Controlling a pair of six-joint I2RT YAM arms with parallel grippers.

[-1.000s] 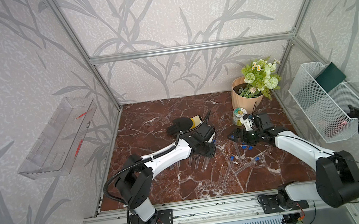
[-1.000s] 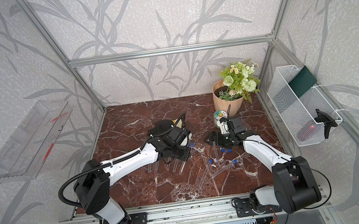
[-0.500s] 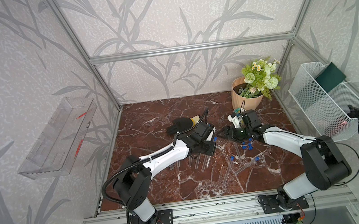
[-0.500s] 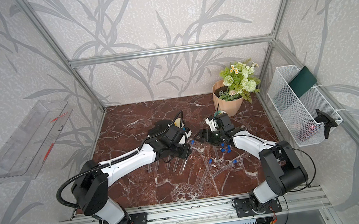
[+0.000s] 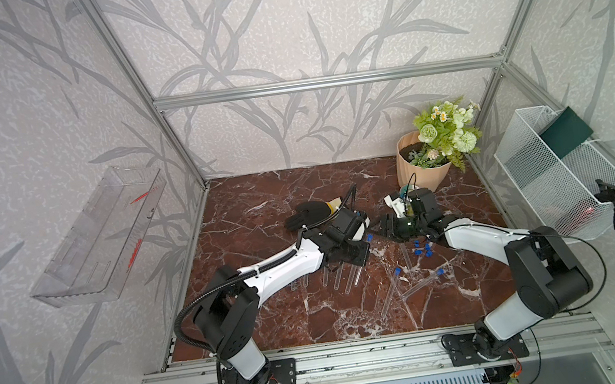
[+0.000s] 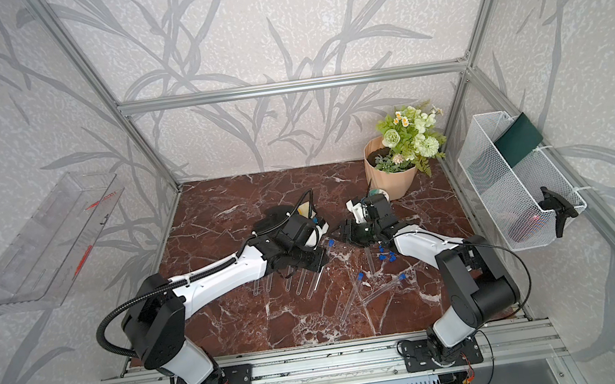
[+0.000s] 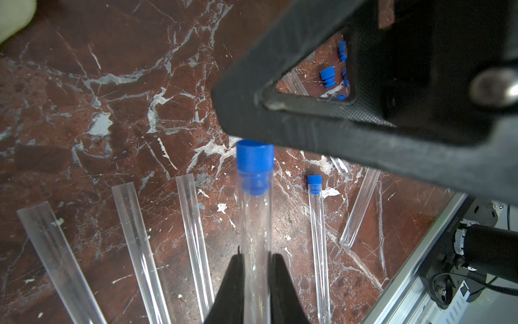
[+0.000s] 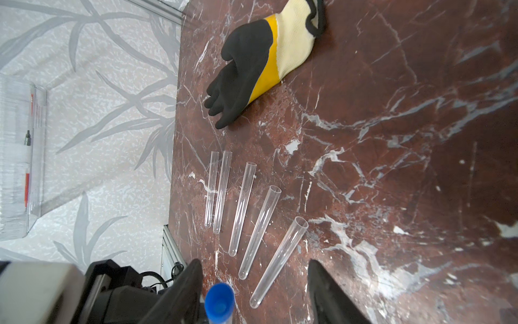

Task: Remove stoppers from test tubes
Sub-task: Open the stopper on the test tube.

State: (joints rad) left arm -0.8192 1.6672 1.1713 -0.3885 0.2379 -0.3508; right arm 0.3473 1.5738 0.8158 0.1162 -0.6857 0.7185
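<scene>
Since a second ago the right arm has swung in from farther away from the glove [image 5: 307,217]. Its right tool [image 5: 380,229] now sits tip to tip with the left tool [image 5: 362,237], just beside the glove's cuff end. Its fingers, spread wide a second ago, have drawn partly together. In the right wrist view they still stand apart on either side of the stopper [image 8: 219,301]. One finger [image 8: 193,280] is close beside the cap and the other is clear of it, so the tool is released with nothing gripped. The left arm has barely shifted. Its left tool [image 7: 256,261] is clenched on the held tube [image 7: 256,224], a dark fingertip pressed to each side of the glass.

The held tube is clear and straight, lifted off the worktop [image 5: 259,207]. Its bright blue stopper [image 7: 254,157] is seated in the mouth, and the narrower plug shows through the glass below the rim. One right-tool finger lies right against the top of the cap.

Five open tubes [image 8: 242,207] lie fanned in a row on the worktop near the glove's fingertips, mouths toward the glove. Farther from the glove, beyond the held tube, lie the loose stoppers [image 5: 422,247]. Two capped tubes [image 5: 390,293] lie beyond them.
</scene>
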